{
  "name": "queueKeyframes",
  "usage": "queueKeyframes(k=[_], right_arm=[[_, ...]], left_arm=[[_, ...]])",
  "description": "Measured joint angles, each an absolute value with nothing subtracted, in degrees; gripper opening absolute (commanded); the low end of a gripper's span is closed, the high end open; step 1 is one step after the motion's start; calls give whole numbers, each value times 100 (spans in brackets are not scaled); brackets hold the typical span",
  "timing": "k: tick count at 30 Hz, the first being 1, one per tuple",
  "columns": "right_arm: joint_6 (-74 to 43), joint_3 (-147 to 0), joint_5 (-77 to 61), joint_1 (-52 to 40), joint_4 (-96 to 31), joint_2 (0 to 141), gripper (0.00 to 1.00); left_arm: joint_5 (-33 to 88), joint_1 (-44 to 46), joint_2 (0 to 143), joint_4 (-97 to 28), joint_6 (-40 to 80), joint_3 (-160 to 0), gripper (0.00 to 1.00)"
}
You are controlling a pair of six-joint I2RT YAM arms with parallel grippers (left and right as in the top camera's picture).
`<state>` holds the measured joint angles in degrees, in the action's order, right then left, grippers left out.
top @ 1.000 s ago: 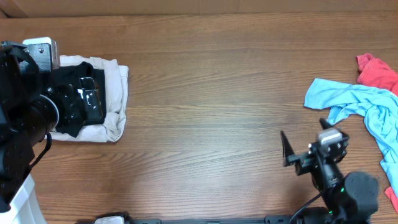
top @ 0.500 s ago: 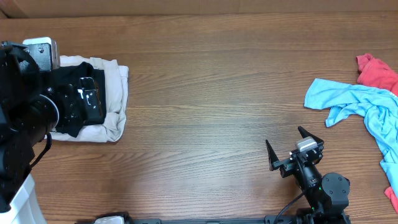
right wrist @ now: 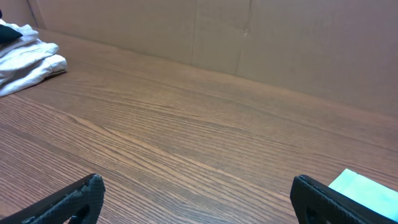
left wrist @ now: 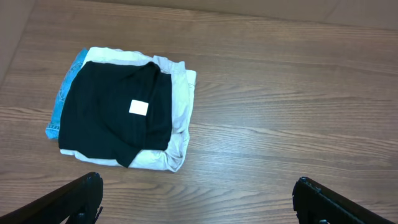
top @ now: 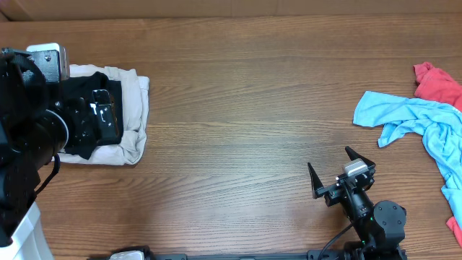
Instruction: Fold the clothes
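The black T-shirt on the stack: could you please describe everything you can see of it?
The black T-shirt is soft, plain fabric, folded into a rough rectangle with a small white label facing up. It lies flat atop a folded cream garment, with a light blue one peeking out beneath. Nothing grips it.

No legible text anywhere; the small white label [left wrist: 138, 107] on the black T-shirt [left wrist: 102, 121] illegible.
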<state>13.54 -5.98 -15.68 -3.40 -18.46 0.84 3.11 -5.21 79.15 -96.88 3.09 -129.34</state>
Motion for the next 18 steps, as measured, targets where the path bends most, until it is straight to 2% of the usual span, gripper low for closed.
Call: queueKeyframes(k=[14, 18], right_arm=[[1356, -598, -1566, -340, -1848, 84, 100], [1354, -598, -1568, -340, -1844, 84, 100]], left_arm=[[154, -521, 7896, -9616, 314, -12919, 100], [215, -519, 7450, -8206, 353, -12180, 100]])
